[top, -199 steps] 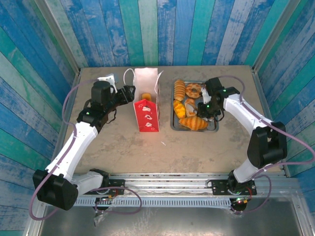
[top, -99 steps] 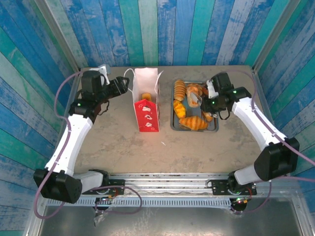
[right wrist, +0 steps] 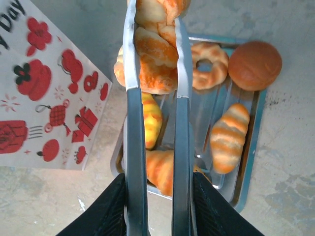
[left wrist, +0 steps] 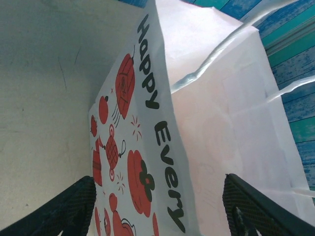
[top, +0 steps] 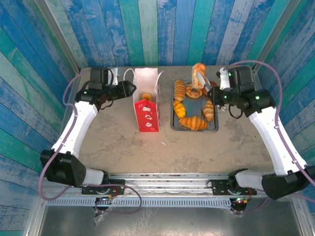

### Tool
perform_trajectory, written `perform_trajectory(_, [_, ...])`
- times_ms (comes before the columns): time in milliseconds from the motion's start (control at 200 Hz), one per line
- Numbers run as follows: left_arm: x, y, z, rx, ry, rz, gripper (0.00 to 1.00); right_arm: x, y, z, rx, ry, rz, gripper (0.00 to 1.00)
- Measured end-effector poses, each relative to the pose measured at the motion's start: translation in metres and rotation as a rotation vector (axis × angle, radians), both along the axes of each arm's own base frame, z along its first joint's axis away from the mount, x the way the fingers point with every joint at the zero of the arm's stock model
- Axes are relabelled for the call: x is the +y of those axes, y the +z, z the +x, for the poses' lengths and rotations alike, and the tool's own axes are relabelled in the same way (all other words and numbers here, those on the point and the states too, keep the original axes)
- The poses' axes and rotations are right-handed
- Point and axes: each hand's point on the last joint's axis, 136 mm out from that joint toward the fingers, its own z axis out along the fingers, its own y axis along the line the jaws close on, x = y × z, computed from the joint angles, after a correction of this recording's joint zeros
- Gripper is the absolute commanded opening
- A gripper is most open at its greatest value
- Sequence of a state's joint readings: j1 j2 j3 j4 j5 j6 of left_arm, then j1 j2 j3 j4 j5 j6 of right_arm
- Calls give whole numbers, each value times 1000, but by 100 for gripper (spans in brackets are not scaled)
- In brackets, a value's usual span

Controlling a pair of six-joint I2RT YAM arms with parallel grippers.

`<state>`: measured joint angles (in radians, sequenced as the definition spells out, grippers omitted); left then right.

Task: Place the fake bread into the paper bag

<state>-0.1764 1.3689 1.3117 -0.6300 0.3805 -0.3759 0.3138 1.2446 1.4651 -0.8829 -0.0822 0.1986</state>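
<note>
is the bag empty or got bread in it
Not empty: the top view shows one golden bread lying inside the open-topped bag.

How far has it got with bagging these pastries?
One golden pastry already lies inside the white-and-red paper bag. The right hand squeezes long metal tongs on a braided golden roll, held clear of the grey metal tray. The left hand straddles the bag's edge. Several pastries wait in the tray.
</note>
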Motion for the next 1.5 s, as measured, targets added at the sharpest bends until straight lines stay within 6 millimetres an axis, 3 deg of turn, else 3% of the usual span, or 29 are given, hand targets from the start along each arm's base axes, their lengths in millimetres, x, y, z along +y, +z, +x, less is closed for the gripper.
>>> perform_trajectory(215, [-1, 1, 3, -12, 1, -11, 34, 9, 49, -12, -128, 35, 33, 23])
perform_trajectory(496, [-5, -1, 2, -4, -5, -45, 8, 58, 118, -31, -313, 179, 61, 22])
perform_trajectory(621, [-7, -2, 3, -3, -4, -57, 5, 87, 142, -38, -379, 251, 91, 22])
perform_trajectory(761, [-8, -2, 4, -5, -5, -67, 4, 127, 154, -44, -415, 341, 114, 22])
perform_trajectory(927, [-8, -2, 5, -5, 3, -80, 3, 173, 146, -39, -410, 412, 108, 22])
perform_trajectory(1127, [-9, -4, 7, -8, 13, -93, 3, 212, 109, -24, -345, 437, 45, 22])
perform_trajectory(1267, [-9, -5, 8, -14, 17, -99, 3, 218, 87, -18, -303, 426, 4, 22])
perform_trajectory(1503, [-9, -5, 9, -17, 19, -102, 3, 209, 65, -21, -230, 416, -56, 22])
